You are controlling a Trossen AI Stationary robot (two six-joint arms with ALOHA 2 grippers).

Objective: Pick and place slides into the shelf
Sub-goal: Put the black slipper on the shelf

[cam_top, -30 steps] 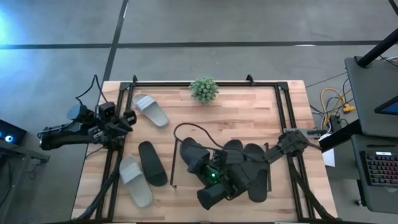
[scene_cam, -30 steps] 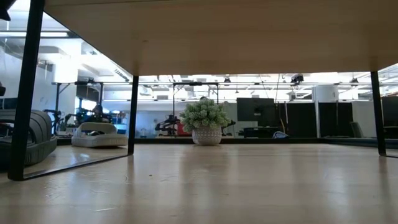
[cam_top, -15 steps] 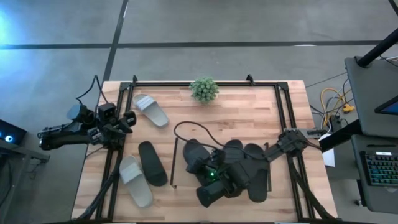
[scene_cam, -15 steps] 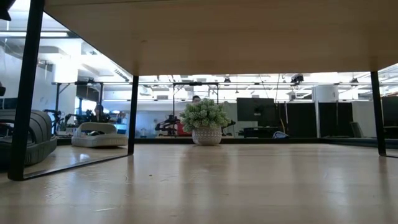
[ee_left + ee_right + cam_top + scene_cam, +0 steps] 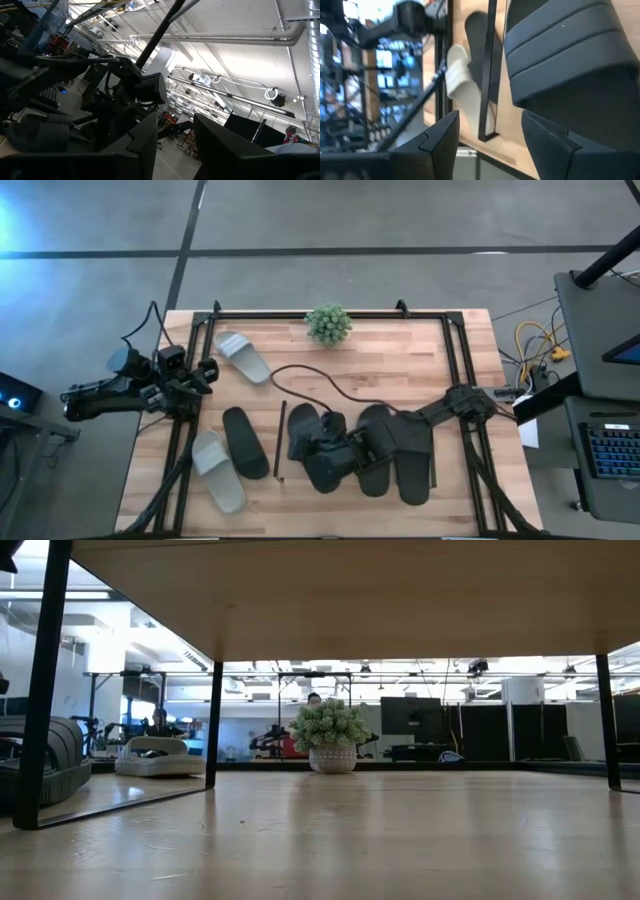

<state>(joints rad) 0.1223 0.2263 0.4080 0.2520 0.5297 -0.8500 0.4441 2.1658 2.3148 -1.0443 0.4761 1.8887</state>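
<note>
High view: R gripper (image 5: pixel 322 465) fingers apart, empty, over black slides (image 5: pixel 400 455) on shelf (image 5: pixel 279 442); L gripper (image 5: pixel 207 370) part-open, empty.

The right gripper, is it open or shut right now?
Open. In the right wrist view its fingers stand apart with nothing between them, next to a black slide.
</note>
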